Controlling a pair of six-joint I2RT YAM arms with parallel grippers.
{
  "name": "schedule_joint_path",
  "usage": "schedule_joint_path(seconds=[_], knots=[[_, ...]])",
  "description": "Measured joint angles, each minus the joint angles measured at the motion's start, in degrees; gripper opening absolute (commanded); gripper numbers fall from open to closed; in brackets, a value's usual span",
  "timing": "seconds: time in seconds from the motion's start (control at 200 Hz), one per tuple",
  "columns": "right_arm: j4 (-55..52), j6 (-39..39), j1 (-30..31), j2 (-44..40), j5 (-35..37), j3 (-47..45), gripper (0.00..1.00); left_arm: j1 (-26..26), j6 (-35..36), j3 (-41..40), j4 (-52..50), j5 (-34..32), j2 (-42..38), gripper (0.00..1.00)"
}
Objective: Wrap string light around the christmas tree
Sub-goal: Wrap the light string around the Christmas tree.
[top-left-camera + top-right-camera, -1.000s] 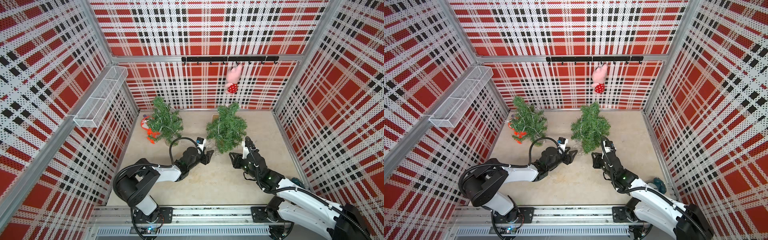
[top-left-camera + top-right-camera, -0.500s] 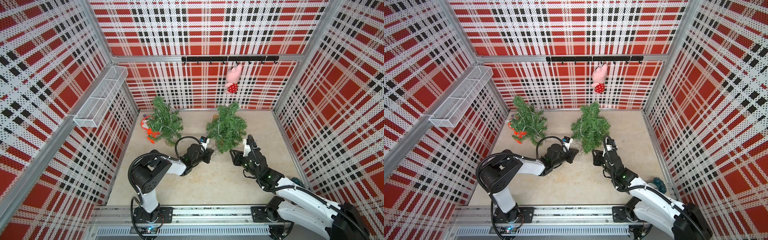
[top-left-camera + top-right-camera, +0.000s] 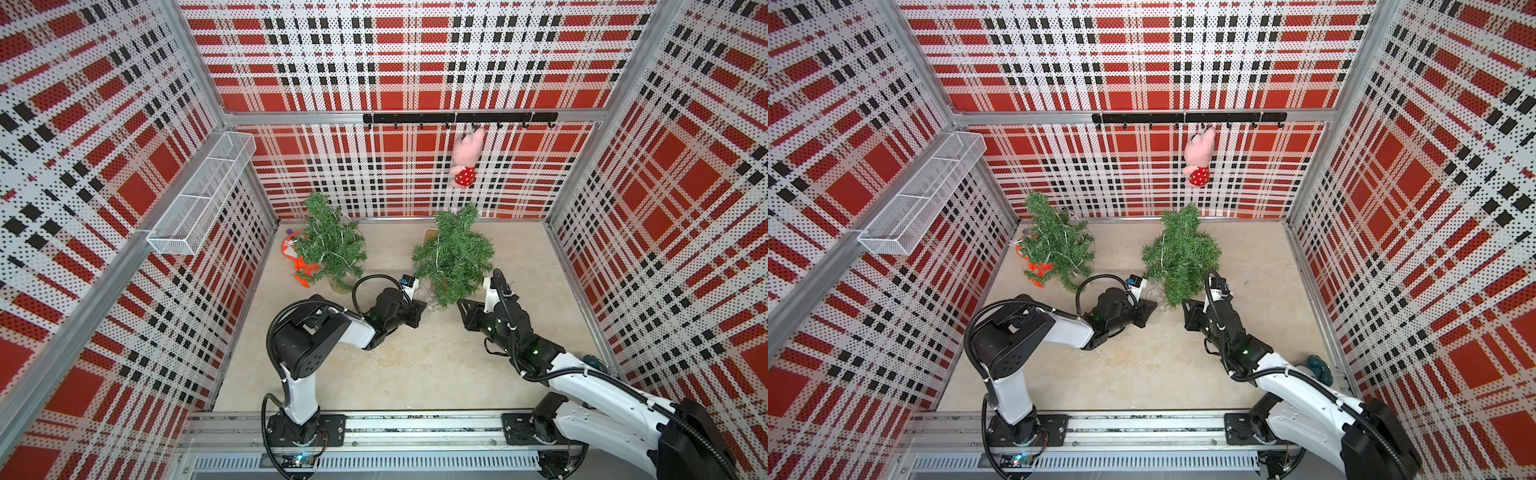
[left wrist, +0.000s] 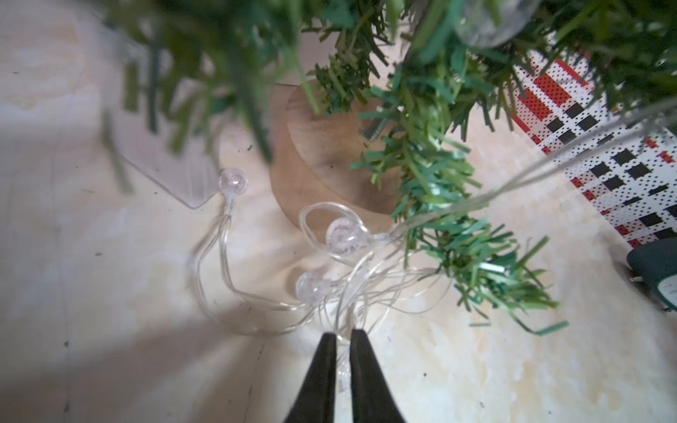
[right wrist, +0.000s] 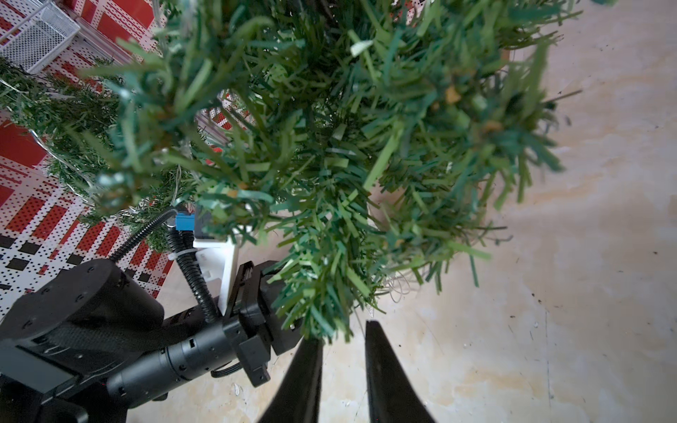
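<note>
The christmas tree [image 3: 453, 253] is a small green one on a round wooden base [image 4: 322, 146], standing mid-floor in both top views. A clear string light [image 4: 344, 238] with round bulbs lies in a loose tangle by the base, and one strand runs up into the branches. My left gripper [image 4: 343, 333] is low at the tree's left foot [image 3: 419, 309], shut on the wires of the tangle. My right gripper [image 5: 344, 326] sits at the tree's front right [image 3: 461, 305], jaws a little apart with only floor between them; a low twig covers one fingertip.
A second tree [image 3: 330, 249] wound with lights stands to the left, with an orange toy [image 3: 299, 272] at its foot. A pink plush [image 3: 467, 160] hangs from the hook rail [image 3: 457, 118]. A wire basket [image 3: 203, 195] juts from the left wall. A teal object [image 3: 596, 365] lies near the right wall.
My left gripper has shut on the string light at the tree's foot, and the left arm's elbow has swung in toward the middle. The right gripper has edged slightly closer to the tree.
</note>
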Motion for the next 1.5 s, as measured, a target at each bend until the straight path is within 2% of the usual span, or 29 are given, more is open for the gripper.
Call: schedule_joint_path(seconds=[0.15, 0.366, 0.456, 0.491, 0.586, 0.686, 0.782, 0.872, 1.127, 1.183, 1.298, 1.383, 1.498], knots=[[-0.02, 0.00, -0.28, -0.66, 0.07, -0.26, 0.24, 0.68, -0.90, -1.07, -0.70, 0.76, -3.10, 0.00], [-0.04, -0.07, -0.44, -0.94, 0.02, -0.26, 0.23, 1.75, -2.47, -2.75, -7.58, -0.22, -27.91, 0.00], [0.20, -0.22, -0.48, -0.72, -0.24, -0.26, 0.23, 1.38, -1.81, -0.90, -9.49, -0.87, -34.36, 0.00], [0.55, -0.24, -0.52, -0.20, -0.52, -0.26, 0.22, 1.27, -1.40, -0.28, -9.73, -1.16, -35.34, 0.06], [1.20, -0.17, -0.55, 2.05, -1.38, -0.26, 0.22, 0.81, -0.50, -0.09, -9.64, -2.08, -33.00, 0.26], [1.29, -0.07, -0.55, 3.17, -1.62, -0.26, 0.22, 0.81, -0.59, -0.92, -9.31, -3.04, -24.81, 0.41], [1.29, -0.39, -0.61, 2.84, -1.44, -0.24, 0.23, 0.83, -0.85, -2.45, -9.86, -3.48, -17.29, 0.50], [0.92, -1.20, -0.68, 2.43, -1.07, -0.24, 0.23, 0.85, -0.96, -2.21, -9.49, -3.48, -12.50, 0.52], [0.68, -1.77, -0.72, 1.73, -0.42, -0.24, 0.23, 0.66, -1.14, 3.45, -7.21, -2.12, -2.16, 0.46], [0.68, -1.88, -0.83, 1.68, -0.37, -0.24, 0.23, 0.57, -1.22, 4.46, -6.86, -1.64, -0.74, 0.41], [0.63, -2.10, -1.40, 1.66, -0.24, -0.24, 0.23, 0.22, -1.49, 6.16, -6.08, -0.46, 1.68, 0.15], [0.61, -2.25, -1.68, 1.66, -0.24, -0.24, 0.23, 0.11, -2.08, 6.36, -5.75, 0.48, 2.23, 0.01], [0.09, -2.80, -1.86, 1.44, -0.17, -0.24, 0.23, 0.22, -3.41, 4.09, -6.05, 1.66, -1.07, 0.00]])
